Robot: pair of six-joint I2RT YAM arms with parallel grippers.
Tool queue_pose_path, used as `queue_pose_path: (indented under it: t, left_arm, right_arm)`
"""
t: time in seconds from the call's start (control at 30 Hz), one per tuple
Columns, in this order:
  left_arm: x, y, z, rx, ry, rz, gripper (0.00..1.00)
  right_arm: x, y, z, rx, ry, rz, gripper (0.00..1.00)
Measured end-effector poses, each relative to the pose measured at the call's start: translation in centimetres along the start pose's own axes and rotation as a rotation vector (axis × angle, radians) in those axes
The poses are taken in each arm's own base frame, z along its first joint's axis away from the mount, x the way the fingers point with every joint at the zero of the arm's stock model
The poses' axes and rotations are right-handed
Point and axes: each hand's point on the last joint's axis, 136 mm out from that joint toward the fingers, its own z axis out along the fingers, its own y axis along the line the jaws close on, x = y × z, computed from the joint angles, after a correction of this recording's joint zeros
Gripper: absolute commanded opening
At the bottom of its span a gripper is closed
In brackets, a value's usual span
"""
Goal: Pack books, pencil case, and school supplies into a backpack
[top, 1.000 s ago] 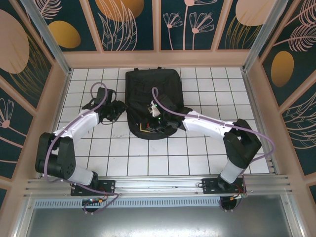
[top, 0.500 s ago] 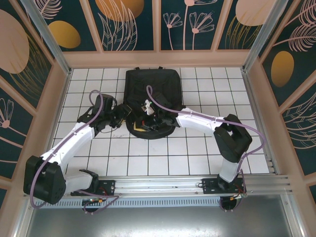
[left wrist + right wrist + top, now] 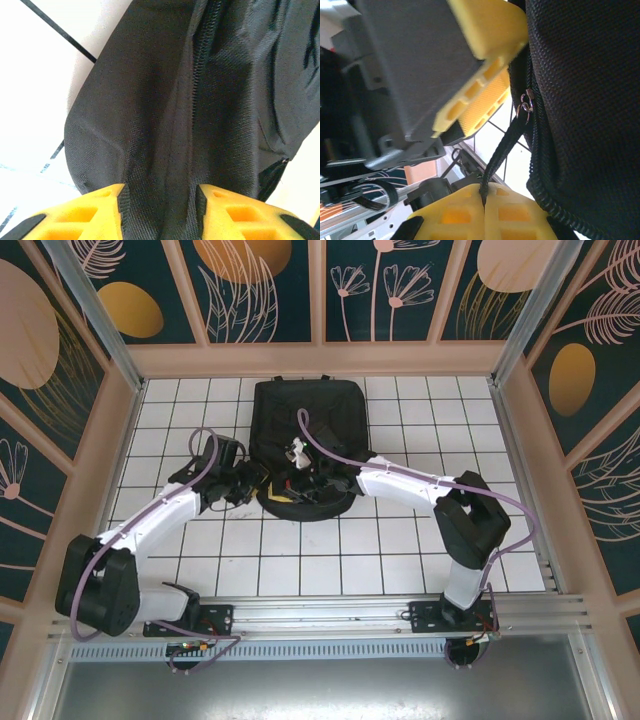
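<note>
On white tiles point(image 3: 300, 560), right hand point(image 3: 484, 200) pinches the backpack point(image 3: 585, 100) zip pull point(image 3: 502, 145).

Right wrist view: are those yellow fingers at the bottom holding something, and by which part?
Yes. The right gripper is shut on the backpack, pinching the black pull strap that hangs from its zip.

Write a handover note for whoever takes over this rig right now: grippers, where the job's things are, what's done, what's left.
Right gripper: shut on the zip pull of the backpack.
Left gripper: jaws astride a fold of backpack fabric beside the zip; grip uncertain.
Backpack lies flat on the table, both grippers at its near end.
Done: cannot tell what is packed.
Left: probably finish working the zip, then check contents.
</note>
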Motion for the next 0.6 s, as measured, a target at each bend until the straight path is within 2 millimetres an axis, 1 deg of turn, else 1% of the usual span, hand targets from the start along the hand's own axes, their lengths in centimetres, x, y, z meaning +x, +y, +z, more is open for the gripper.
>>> queue_pose_path:
  t: [0.07,0.13,0.17,0.33,0.6]
  left_arm:
    - [0.0,0.1,0.4,-0.002,0.002,-0.004,0.22]
    - [-0.1,-0.2,0.6,0.006,0.0,0.003,0.05]
    - [-0.1,-0.2,0.7,0.006,-0.001,0.01,0.0]
    - [-0.3,-0.3,0.8,-0.017,-0.018,0.055,0.0]
    - [-1.0,0.3,0.2,-0.062,-0.06,0.131,0.0]
  right_arm:
    - [0.1,0.1,0.1,-0.003,0.001,-0.003,0.0]
    - [0.1,0.2,0.1,-0.003,0.001,-0.005,0.0]
    - [0.1,0.1,0.1,-0.001,-0.002,-0.006,0.0]
    - [0.1,-0.5,0.1,0.028,-0.008,-0.008,0.0]
    - [0.3,-2.1,-0.1,0.092,-0.02,-0.015,0.0]
